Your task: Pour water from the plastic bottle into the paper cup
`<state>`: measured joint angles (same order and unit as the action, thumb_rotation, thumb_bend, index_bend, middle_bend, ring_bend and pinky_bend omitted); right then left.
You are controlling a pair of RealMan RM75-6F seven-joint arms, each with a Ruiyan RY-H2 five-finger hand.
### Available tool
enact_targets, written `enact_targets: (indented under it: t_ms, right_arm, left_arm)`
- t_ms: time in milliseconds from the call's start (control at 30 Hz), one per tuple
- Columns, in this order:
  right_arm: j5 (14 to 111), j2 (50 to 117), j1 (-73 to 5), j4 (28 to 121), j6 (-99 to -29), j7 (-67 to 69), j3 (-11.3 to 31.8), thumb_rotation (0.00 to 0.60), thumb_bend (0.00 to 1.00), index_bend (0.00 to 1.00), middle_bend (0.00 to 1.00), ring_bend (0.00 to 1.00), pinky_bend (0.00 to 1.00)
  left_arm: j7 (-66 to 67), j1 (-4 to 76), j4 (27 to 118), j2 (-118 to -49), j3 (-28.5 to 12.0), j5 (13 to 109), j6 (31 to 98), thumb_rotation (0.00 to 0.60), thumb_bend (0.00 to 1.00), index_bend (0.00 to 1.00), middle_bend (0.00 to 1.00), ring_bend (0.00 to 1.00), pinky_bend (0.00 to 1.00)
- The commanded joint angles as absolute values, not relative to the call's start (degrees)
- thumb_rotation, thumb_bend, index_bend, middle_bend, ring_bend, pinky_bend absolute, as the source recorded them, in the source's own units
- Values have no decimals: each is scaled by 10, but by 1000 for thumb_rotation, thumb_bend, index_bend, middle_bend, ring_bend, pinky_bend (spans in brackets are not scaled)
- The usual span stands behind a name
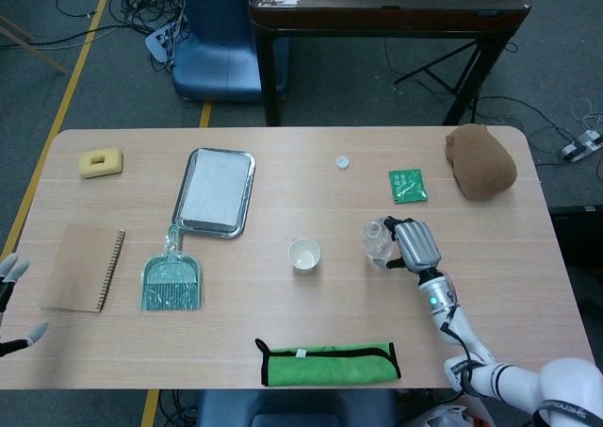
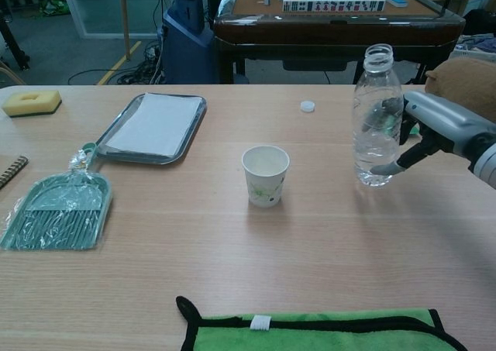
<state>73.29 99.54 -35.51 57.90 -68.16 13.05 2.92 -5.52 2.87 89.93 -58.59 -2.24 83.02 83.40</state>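
Observation:
The clear plastic bottle [image 2: 376,118] stands upright and uncapped to the right of the paper cup [image 2: 265,175], its base at the table surface. My right hand [image 2: 434,130] grips its lower half from the right, fingers behind it and thumb in front. From the head view, the bottle [image 1: 377,241] and right hand [image 1: 417,245] sit a hand's width right of the cup [image 1: 304,254]. The cup stands upright; whether it holds water I cannot tell. The bottle's white cap [image 1: 342,162] lies further back. My left hand [image 1: 13,274] shows only at the far left edge, fingers apart, holding nothing.
A metal tray [image 1: 215,189], a teal dustpan with brush [image 1: 171,281], a notebook [image 1: 80,267] and a yellow sponge [image 1: 101,162] lie on the left. A green cloth [image 1: 328,363] lies near the front edge. A green packet [image 1: 407,185] and a brown lump [image 1: 480,160] sit at the back right.

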Motion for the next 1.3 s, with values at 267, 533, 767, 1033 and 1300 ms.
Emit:
enact_targets:
  t_ms: [267, 533, 767, 1033, 1300]
  right_arm:
    - [796, 1072, -333, 464, -714, 223, 38, 600, 267, 638, 649, 525, 472]
    - [798, 1091, -324, 431, -692, 262, 48, 600, 266, 638, 645, 524, 472]
    - [798, 1099, -317, 411, -674, 297, 57, 600, 265, 638, 634, 513, 472]
    - [808, 1105, -312, 390, -664, 327, 57, 600, 193, 624, 550, 442, 471]
    - [820, 1084, -310, 407, -648, 344, 53, 600, 0, 398, 362, 276, 463]
  left_arm:
    - [-55, 29, 900, -586, -21, 832, 833, 600, 154, 0, 0, 40, 348]
    - [-55, 29, 900, -586, -20, 832, 832, 600, 154, 0, 0, 40, 348]
    - [-52, 30, 899, -587, -19, 832, 830, 600, 154, 0, 0, 40, 348]
    - [-50, 30, 899, -588, -19, 831, 830, 600, 154, 0, 0, 40, 348]
    - [-49, 30, 899, -588, -19, 831, 830, 600, 154, 0, 0, 40, 348]
